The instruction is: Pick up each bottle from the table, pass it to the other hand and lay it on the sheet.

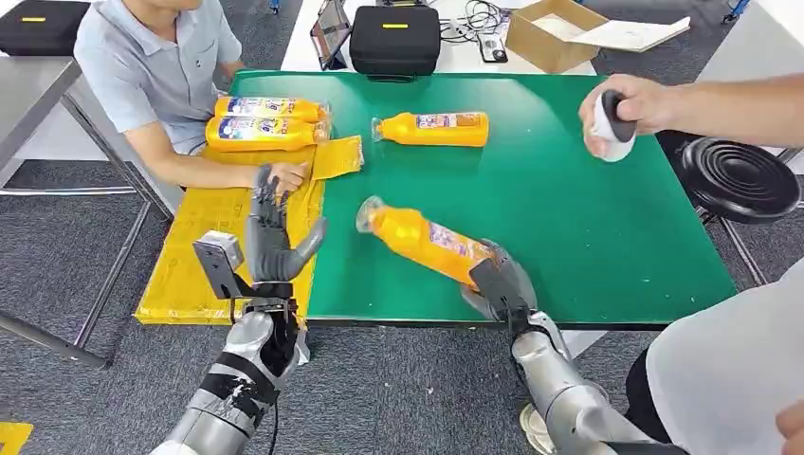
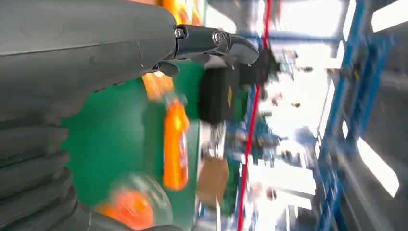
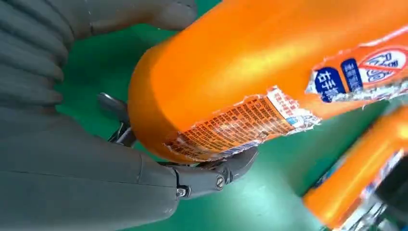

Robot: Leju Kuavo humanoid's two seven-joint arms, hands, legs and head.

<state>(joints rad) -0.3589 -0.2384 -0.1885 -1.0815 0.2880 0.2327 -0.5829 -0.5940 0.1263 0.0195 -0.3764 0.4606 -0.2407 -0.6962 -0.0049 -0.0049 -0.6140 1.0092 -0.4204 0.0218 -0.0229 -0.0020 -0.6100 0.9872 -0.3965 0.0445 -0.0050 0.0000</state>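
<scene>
We see our right hand (image 1: 501, 282) wrapped around the base of an orange plastic bottle (image 1: 425, 239) with a torn printed label — its clear cap end tilts up above the green surface (image 1: 588, 218). Our left hand (image 1: 270, 237) is raised with fingers spread, holding nothing, just beside the yellow sheet (image 1: 204, 242) at the green surface's left edge. Two more orange bottles (image 1: 265, 121) lie on that sheet's far end, and another orange bottle (image 1: 434, 129) lies on the green surface beyond the held one.
</scene>
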